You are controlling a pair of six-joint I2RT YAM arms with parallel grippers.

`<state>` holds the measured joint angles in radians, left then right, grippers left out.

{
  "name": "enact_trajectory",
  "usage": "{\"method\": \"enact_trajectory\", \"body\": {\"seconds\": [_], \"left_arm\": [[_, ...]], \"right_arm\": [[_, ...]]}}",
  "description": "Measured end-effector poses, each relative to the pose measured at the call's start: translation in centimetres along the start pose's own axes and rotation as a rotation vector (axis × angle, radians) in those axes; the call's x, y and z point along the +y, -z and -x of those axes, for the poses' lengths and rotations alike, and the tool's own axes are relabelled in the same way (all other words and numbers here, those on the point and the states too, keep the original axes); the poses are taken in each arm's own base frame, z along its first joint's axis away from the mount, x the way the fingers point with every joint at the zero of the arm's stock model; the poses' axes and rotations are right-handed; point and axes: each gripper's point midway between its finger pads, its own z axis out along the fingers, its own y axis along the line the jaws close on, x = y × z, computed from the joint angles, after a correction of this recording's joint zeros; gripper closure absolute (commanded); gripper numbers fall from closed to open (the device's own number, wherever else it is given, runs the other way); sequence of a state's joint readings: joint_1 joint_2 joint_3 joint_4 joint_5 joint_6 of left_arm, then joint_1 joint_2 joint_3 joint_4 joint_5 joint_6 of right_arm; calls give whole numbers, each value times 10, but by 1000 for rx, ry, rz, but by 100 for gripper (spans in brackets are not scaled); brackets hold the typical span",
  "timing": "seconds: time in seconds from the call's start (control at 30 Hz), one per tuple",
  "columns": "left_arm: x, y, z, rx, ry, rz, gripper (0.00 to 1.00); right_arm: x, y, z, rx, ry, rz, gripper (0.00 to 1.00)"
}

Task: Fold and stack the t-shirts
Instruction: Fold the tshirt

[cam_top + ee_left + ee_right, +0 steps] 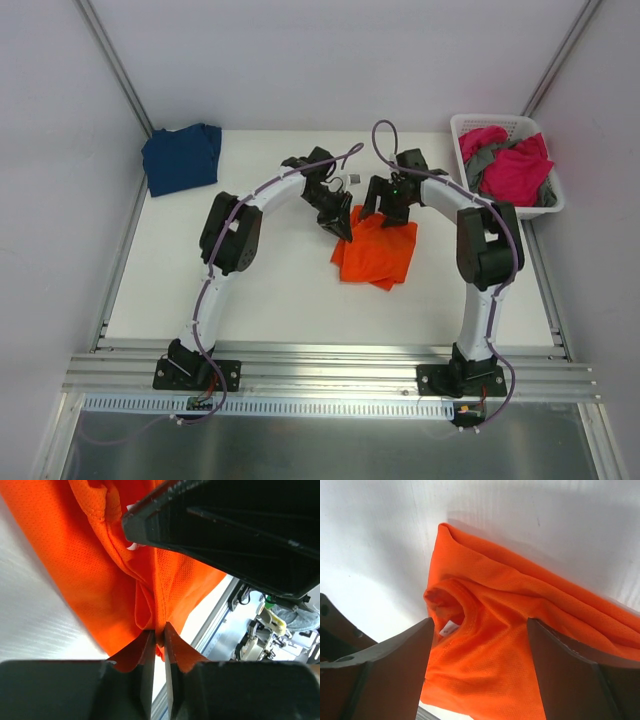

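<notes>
The bright orange t-shirt lies crumpled at the middle of the table. My left gripper is at its left edge, and in the left wrist view the left gripper is shut on a thin fold of the orange t-shirt. My right gripper hangs over the shirt's far edge. In the right wrist view the right gripper stands open above the orange cloth, the collar and its white label by the left finger. A navy t-shirt lies folded at the far left corner.
A white slotted basket at the far right holds magenta pink shirts and grey cloth. A small grey object sits between the two wrists. An aluminium rail runs along the near edge.
</notes>
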<state>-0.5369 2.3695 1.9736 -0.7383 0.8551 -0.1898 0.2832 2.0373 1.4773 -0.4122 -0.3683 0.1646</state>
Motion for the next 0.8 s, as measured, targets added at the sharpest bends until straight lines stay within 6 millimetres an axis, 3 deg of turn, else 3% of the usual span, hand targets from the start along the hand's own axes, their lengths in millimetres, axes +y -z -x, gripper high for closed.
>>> {"method": "enact_trajectory", "body": {"seconds": [0.13, 0.33, 0.43, 0.67, 0.8], "left_arm": [[-4, 2, 11, -22, -28, -2, 91], [-17, 10, 28, -68, -81, -12, 91], [-21, 13, 33, -82, -103, -11, 90], [-29, 18, 66, -158, -206, 2, 88], [-16, 10, 71, -160, -211, 22, 86]], "right_arm": [[-2, 16, 3, -19, -7, -28, 20], [1, 71, 21, -148, -20, -14, 17], [-4, 87, 22, -189, -30, -24, 17], [-21, 81, 3, -154, -54, -61, 15], [-25, 78, -4, -141, -60, -70, 14]]}}
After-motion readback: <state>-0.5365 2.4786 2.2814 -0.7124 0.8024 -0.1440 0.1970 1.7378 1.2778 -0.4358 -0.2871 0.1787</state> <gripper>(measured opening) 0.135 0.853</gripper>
